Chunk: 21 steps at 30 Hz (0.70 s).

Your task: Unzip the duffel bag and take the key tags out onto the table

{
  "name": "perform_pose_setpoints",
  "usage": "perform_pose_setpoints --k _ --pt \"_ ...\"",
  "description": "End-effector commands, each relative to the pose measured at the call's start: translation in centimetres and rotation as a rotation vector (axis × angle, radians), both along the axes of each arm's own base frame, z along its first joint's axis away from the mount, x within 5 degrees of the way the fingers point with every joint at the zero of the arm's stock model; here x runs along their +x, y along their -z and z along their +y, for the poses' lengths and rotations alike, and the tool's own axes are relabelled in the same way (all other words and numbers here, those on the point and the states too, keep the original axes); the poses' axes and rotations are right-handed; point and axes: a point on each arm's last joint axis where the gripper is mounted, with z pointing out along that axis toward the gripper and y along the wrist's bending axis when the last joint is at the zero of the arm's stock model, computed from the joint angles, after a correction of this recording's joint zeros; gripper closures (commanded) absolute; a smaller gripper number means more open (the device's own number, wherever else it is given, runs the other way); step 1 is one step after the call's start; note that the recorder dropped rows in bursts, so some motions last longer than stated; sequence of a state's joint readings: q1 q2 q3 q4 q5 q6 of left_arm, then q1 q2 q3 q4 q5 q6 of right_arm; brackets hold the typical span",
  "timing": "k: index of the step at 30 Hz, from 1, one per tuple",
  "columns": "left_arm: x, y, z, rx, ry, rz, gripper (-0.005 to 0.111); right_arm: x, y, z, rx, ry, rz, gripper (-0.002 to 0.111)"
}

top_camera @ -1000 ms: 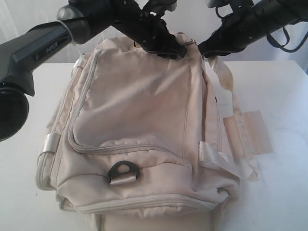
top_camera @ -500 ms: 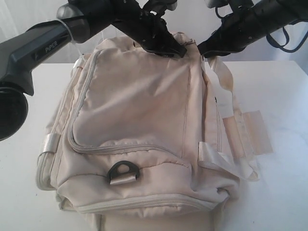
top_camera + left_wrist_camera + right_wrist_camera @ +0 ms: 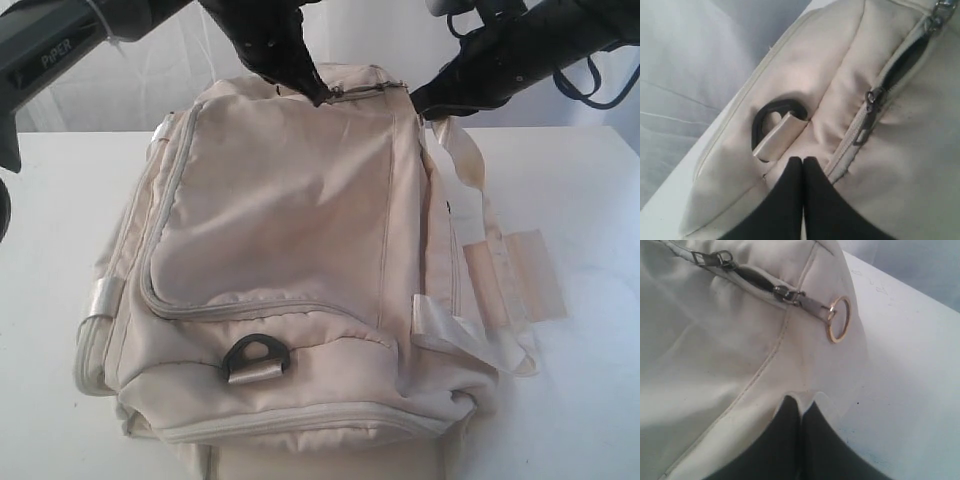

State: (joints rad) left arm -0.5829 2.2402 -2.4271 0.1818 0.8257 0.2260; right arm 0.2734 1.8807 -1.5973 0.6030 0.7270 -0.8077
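Note:
The cream duffel bag lies on the white table. My left gripper is shut at the bag's far top edge, just beside a grey zipper pull. In the left wrist view its jaws are pressed together with nothing between them, over bag fabric. A slider sits on a partly open zipper with a dark gap. My right gripper is shut at the far right corner, and the bag's pale handle strap loops down from its tips. The key tags are hidden.
A gold ring hangs from a zipper pull on the bag. Black D-rings sit at the near end and the far end. A webbing handle with a padded wrap trails over the table to the bag's right.
My left arm has lifted and swung left, so only the gripper tip stays at the far top zipper. Its jaws have closed. The right arm and the bag have not moved.

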Motion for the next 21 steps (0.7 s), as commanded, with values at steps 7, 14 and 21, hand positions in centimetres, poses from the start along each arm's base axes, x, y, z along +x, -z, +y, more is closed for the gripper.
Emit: perform_pose_setpoints --k 7,14,21 --pt "-1.2 -1.1 -1.2 0.050 0.342 -0.075 0.070 -0.2 -2.1 -0.2 0.048 0.029 -0.061 0.108" --pt "-1.0 -0.8 -1.6 0.056 0.390 -0.109 0.058 -0.2 -2.1 -0.2 0.055 0.038 -0.053 0.108" --pt "-0.1 1.4 -2.1 0.117 0.443 -0.104 0.058 -0.2 -2.1 -0.2 0.055 0.038 -0.053 0.108"
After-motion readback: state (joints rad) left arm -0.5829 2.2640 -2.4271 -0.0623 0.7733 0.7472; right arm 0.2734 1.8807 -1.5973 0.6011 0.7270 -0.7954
